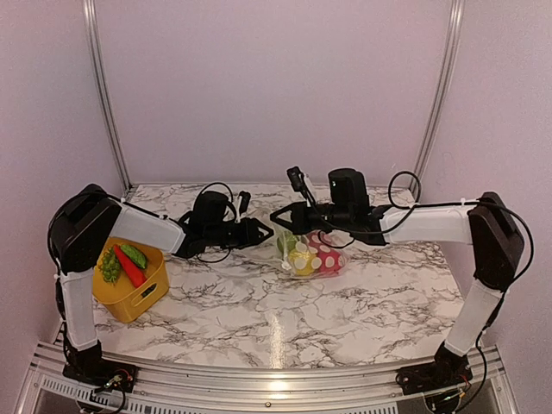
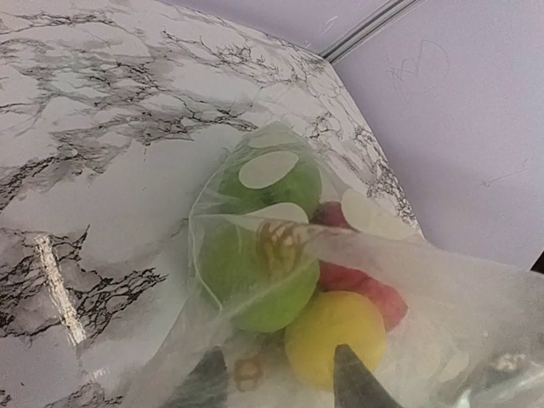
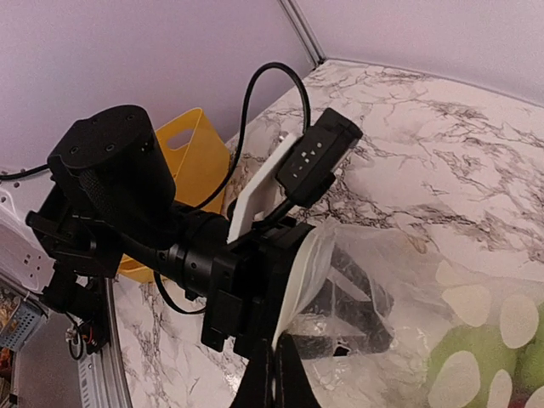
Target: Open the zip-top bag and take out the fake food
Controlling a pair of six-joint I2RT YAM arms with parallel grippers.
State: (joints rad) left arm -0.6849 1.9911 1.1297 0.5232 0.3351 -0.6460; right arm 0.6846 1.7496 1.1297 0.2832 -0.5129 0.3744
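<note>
The clear zip-top bag (image 1: pixel 312 255) with pale polka dots lies at mid-table, its mouth lifted toward the left. It holds fake food: a green fruit (image 2: pixel 259 276), a yellow ball (image 2: pixel 331 331) and a red piece (image 2: pixel 365 285). My left gripper (image 1: pixel 264 231) is open, and its fingers (image 2: pixel 357 382) reach into the bag's mouth just short of the yellow ball. My right gripper (image 3: pixel 285 382) is shut on the bag's upper rim (image 3: pixel 310 268) and holds it up. The left fingers show through the plastic in the right wrist view (image 3: pixel 361 297).
A yellow plastic basket (image 1: pixel 129 302) stands at the left by the left arm, holding green (image 1: pixel 134 255) and red (image 1: pixel 129 269) toy pieces; it also shows in the right wrist view (image 3: pixel 191 144). Walls with metal rails close off the back and sides.
</note>
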